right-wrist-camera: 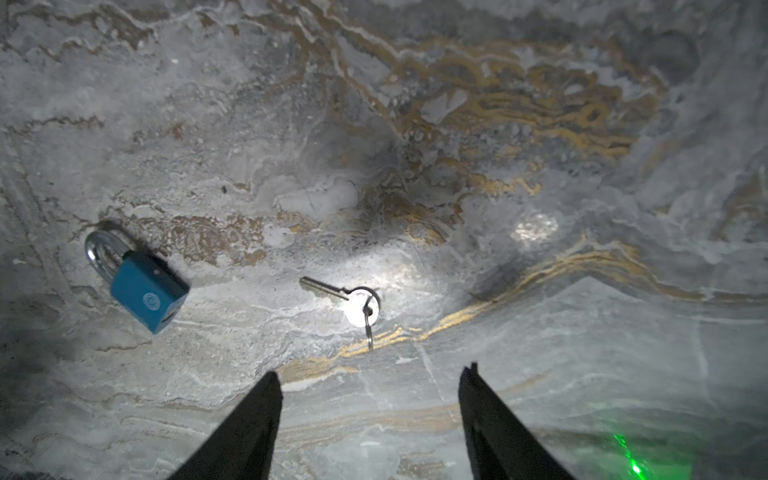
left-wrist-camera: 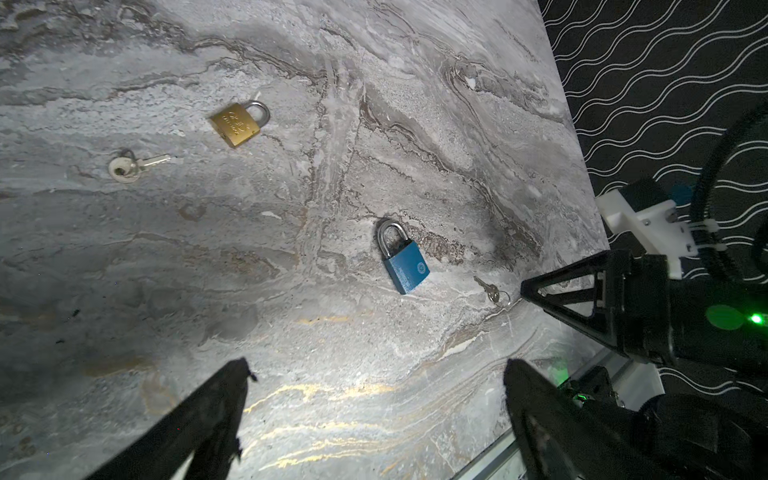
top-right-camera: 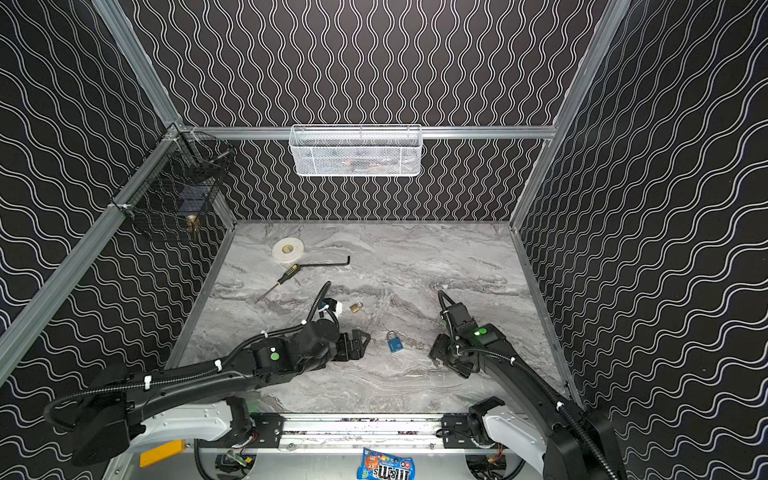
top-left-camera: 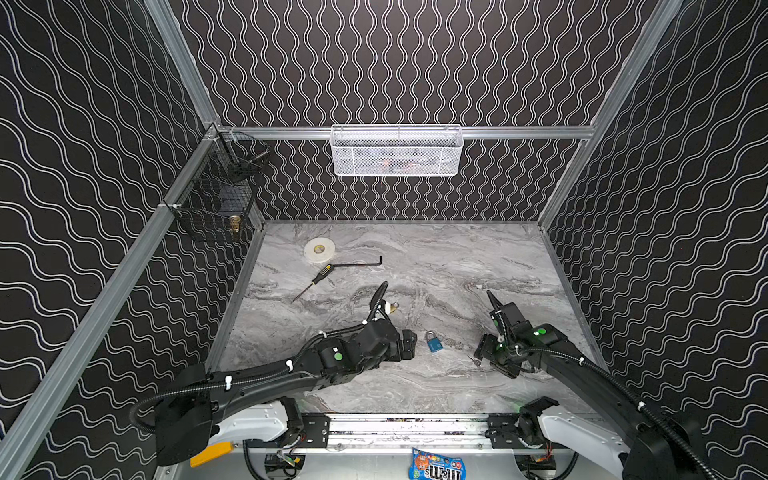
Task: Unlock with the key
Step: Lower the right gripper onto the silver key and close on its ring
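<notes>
Right end effector (right-wrist-camera: 372, 370) tilted down, jaws parted, key (right-wrist-camera: 357, 305) just ahead; left end effector (left-wrist-camera: 378, 361) raised, wide, facing padlock (left-wrist-camera: 405, 268).

Lab test cell: aluminium frame (top-left-camera: 519, 132), patterned walls (top-left-camera: 395, 62).

- Blue padlock (right-wrist-camera: 147, 291): blue body, round emblem facing up, silver shackle closed; lies flat on the marble tabletop (right-wrist-camera: 540, 374).
- Key (right-wrist-camera: 338, 295): small, silver, round head on a wire ring; lies flat near the padlock, not touching it, blade pointing roughly toward it.
</notes>
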